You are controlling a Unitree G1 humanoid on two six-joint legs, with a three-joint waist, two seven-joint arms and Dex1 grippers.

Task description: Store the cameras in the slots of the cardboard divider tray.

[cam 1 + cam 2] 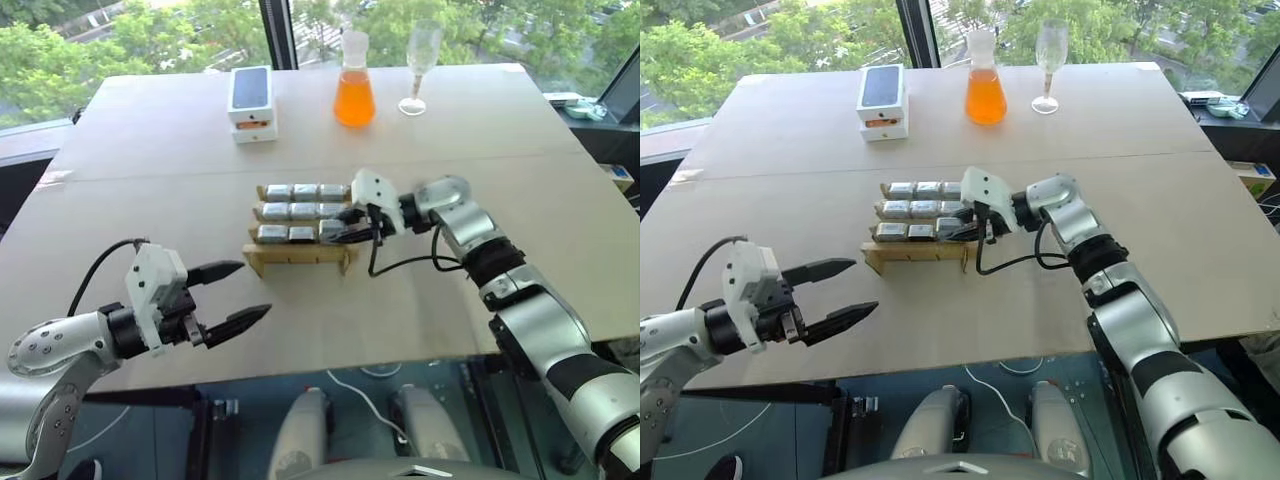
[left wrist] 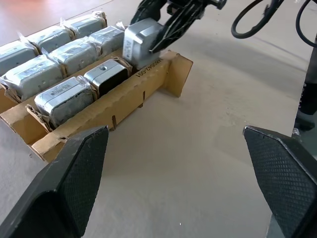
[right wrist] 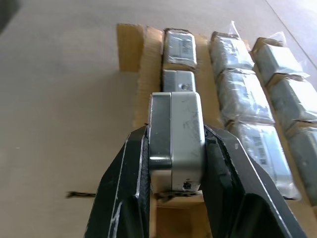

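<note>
Two arms reach over a tan table [image 1: 150, 150]. On the left, the left gripper [image 1: 232, 296] hovers just above the near part of the table, near its front edge, with its two black fingers [image 2: 64, 183] spread wide apart and nothing between them; it points toward the cardboard divider tray [image 1: 300, 260] but sits well short of it.

The tray lies near the middle of the table, three rows deep. Its two far rows each hold three cameras [image 1: 305, 210], several wrapped in clear plastic. The near row holds two: a wrapped one at the left end [image 2: 64, 99] and, beside it, an unwrapped one showing a dark face [image 2: 106, 77].

At the right end of that near row, the right gripper [image 3: 173, 163] comes in from the right, its fingers clamped on the sides of a ninth camera [image 3: 176, 134], a bare silvery block. The left wrist view shows this camera [image 2: 141, 42] tilted at the near right corner of the tray; whether it touches the cardboard I cannot tell.

At the far edge of the table stand a white phone box [image 1: 251, 100] to the left, a flask of orange liquid [image 1: 354, 85] in the middle, and an empty stemmed glass [image 1: 420, 65] just right of it.
</note>
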